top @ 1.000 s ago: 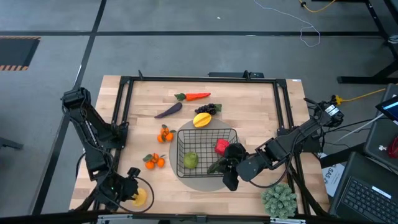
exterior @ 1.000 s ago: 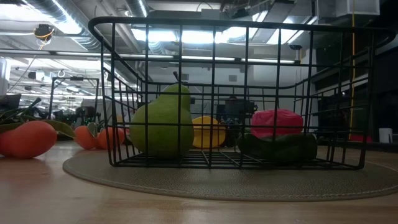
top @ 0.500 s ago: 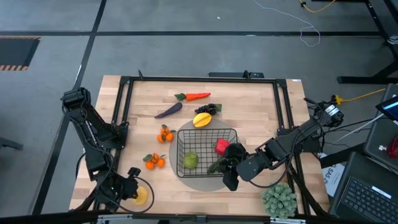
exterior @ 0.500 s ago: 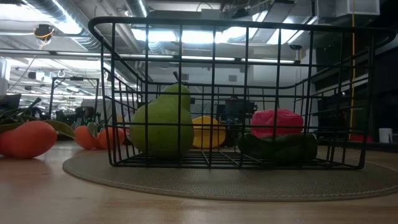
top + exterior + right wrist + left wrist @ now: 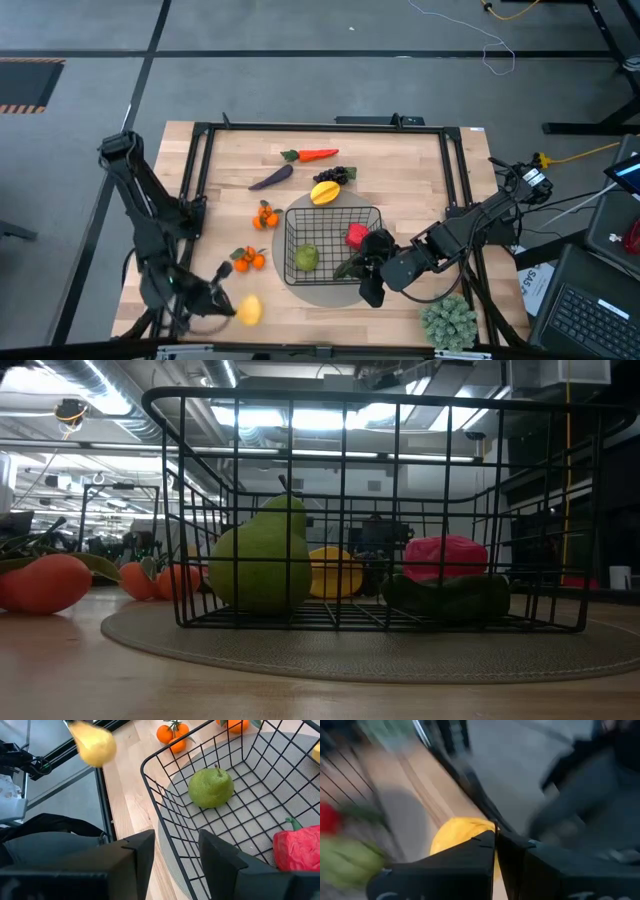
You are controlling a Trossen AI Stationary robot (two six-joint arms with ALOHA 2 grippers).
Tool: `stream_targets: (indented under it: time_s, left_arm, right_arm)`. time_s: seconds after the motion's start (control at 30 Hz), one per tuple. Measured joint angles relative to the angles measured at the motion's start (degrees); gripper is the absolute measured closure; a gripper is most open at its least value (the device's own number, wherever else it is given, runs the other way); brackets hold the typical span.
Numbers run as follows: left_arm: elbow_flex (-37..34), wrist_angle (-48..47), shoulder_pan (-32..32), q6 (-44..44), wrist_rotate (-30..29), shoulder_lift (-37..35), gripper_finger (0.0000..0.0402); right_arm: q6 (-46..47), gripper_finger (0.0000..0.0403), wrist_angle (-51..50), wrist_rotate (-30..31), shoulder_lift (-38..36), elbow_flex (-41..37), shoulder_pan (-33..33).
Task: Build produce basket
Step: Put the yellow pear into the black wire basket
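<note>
Pale wood table (image 5: pixel 400 170), black frame around it, grey floor beyond. Near the front middle sits the basket (image 5: pixel 332 212) on a round grey mat (image 5: pixel 330 285). Inside it are a green pear (image 5: pixel 306 257), a red pepper (image 5: pixel 355 236) and a dark green cucumber (image 5: pixel 350 266) by the right wall.

Outside the basket, a yellow fruit (image 5: pixel 324 192) lies just against its back edge, with grapes (image 5: pixel 335 175) close behind it. Farther back are the carrot (image 5: pixel 312 155) and the eggplant (image 5: pixel 270 178). Two tangerine clusters sit to the basket's left: one (image 5: pixel 265 214) nearer the back, one (image 5: pixel 248 258) nearer the front.

At the front left corner the left gripper (image 5: pixel 225 296) holds a yellow pear (image 5: pixel 249 309), its fingers closed narrowly on the fruit; the wrist view is blurred but shows the yellow shape between the dark fingers (image 5: pixel 470 855). Between it and the basket stand the front tangerines and the basket's upright left wall.

Over the basket's front right corner hangs the right gripper (image 5: pixel 368 272), its fingers (image 5: pixel 220 855) spread apart with nothing between them, the wire rim directly below. A bushy pale-green plant (image 5: pixel 448 322) stands at the front right corner, beside that arm.
</note>
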Motion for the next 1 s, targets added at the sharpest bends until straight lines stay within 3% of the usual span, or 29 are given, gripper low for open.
stream_targets:
  time_s: [0.2, 0.33, 0.47, 0.8, 0.9, 1.0]
  left_arm:
    - [0.0, 11.7, 3.7, 24.5, -15.2, -8.3, 0.0401]
    - [0.0, 17.4, 9.1, 33.9, -16.5, -12.3, 0.0401]
    - [0.1, 17.7, 17.5, 34.5, -11.3, -14.2, 0.0401]
    - [0.1, 18.4, 43.0, 32.2, 16.3, -7.9, 0.0401]
    - [0.1, 20.2, 48.4, 28.5, 23.6, -5.0, 0.0401]
    - [0.1, 20.5, 52.2, 26.1, 29.6, -2.0, 0.0401]
  right_arm:
    - [-0.3, 0.0261, 0.0, 0.4, 0.0, 0.0, 0.0]
    - [-3.7, 0.0261, 0.0, 0.5, 0.0, 0.0, 0.0]
    - [-7.8, 0.0261, 0.0, 5.5, 0.0, 0.0, 0.0]
    - [-21.9, 0.0261, 0.0, 40.8, 0.0, 0.0, -1.0]
    - [-28.8, 0.0261, 0.0, 48.6, 0.0, 0.1, -2.0]
    - [-31.9, 0.0261, 0.0, 52.0, -0.2, 0.1, -3.8]
